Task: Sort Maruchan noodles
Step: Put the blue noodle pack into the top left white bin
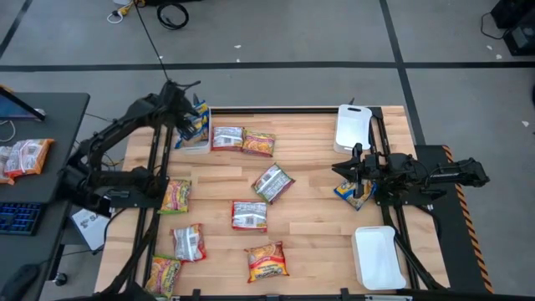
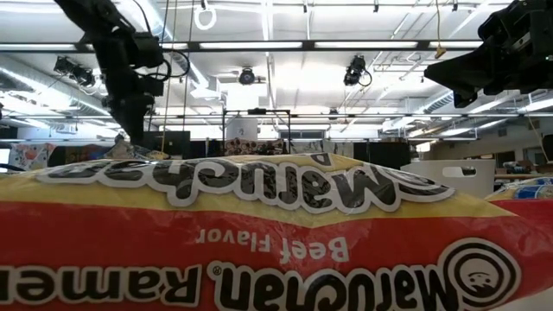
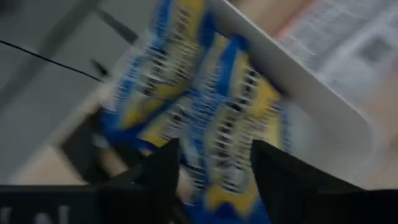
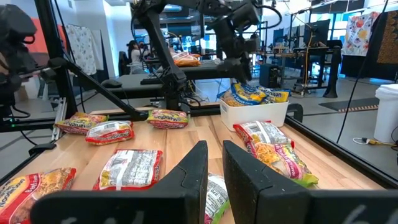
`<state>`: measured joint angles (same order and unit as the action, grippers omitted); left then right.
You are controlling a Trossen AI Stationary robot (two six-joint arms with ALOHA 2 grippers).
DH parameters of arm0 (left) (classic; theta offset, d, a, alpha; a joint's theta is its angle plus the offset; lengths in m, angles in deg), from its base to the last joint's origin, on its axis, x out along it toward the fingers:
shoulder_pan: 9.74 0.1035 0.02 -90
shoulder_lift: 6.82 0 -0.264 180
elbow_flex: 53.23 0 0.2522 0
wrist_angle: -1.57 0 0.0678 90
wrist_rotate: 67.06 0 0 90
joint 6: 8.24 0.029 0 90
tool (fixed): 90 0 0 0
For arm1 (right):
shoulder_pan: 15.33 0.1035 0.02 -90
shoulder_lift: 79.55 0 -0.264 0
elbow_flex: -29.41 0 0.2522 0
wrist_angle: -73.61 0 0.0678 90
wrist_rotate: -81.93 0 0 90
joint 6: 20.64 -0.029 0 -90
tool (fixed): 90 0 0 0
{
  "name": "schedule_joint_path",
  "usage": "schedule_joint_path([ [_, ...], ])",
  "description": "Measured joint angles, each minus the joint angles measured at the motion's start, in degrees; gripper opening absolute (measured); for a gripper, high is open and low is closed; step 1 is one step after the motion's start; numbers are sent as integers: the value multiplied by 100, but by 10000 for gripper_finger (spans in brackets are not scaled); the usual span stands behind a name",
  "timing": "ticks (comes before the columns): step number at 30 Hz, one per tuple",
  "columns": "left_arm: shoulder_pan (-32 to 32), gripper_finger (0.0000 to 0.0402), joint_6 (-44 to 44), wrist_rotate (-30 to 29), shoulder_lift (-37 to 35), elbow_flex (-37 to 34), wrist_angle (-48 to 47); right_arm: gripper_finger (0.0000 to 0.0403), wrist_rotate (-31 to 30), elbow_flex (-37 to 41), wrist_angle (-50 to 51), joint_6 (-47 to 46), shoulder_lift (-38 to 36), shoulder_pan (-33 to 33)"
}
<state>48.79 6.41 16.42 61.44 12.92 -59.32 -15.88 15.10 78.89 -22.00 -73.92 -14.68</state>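
Observation:
Maruchan noodle packets lie scattered on the wooden table: silver-white (image 1: 227,138), orange-red (image 1: 259,144), yellow-green (image 1: 175,196) and others. Two blue-yellow packets (image 3: 205,106) sit in a white tray (image 1: 199,144) at the far left. My left gripper (image 1: 194,117) hangs slanting down just above them. Its fingers (image 3: 163,168) are open, with one packet showing in the gap beyond them. My right gripper (image 1: 338,170) waits level over the table's right side, with only a narrow gap (image 4: 215,149) and nothing in it. Another blue-yellow packet (image 1: 351,193) lies under that arm.
Plain white trays stand at the far right (image 1: 353,127) and near right (image 1: 378,257). A beef-flavor packet (image 2: 259,233) lies right in front of the low camera and fills its view. More packets (image 1: 25,156) lie on a dark desk left of the table.

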Motion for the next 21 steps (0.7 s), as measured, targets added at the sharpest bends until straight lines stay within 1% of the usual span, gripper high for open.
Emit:
schedule_joint_path([
  [1, 43, 218, -96, 148, 108, 104, -207, 56, 0, 1, -1, 0, -1, -1],
  [3, 94, 246, -245, 213, 367, 309, -402, 56, 0, 1, -1, 1, -1, 1],
  [6, 95, 284, -383, 207, 834, 492, -403, 56, 0, 1, -1, 0, 0, 0],
  [9, 53, 311, -377, 206, 1307, 740, -335, 56, 0, 0, -1, 0, -2, -1],
  [14, -91, 317, -271, 121, 1925, 1044, -564, 56, 0, 1, 1, 0, -2, 1],
  [17, -205, 315, -63, 121, 2142, 1110, -1075, 56, 0, 1, 1, 0, -2, 1],
  [21, -412, 305, 206, 119, 2235, 1106, -1783, 56, 0, 1, -1, 0, 0, 0],
])
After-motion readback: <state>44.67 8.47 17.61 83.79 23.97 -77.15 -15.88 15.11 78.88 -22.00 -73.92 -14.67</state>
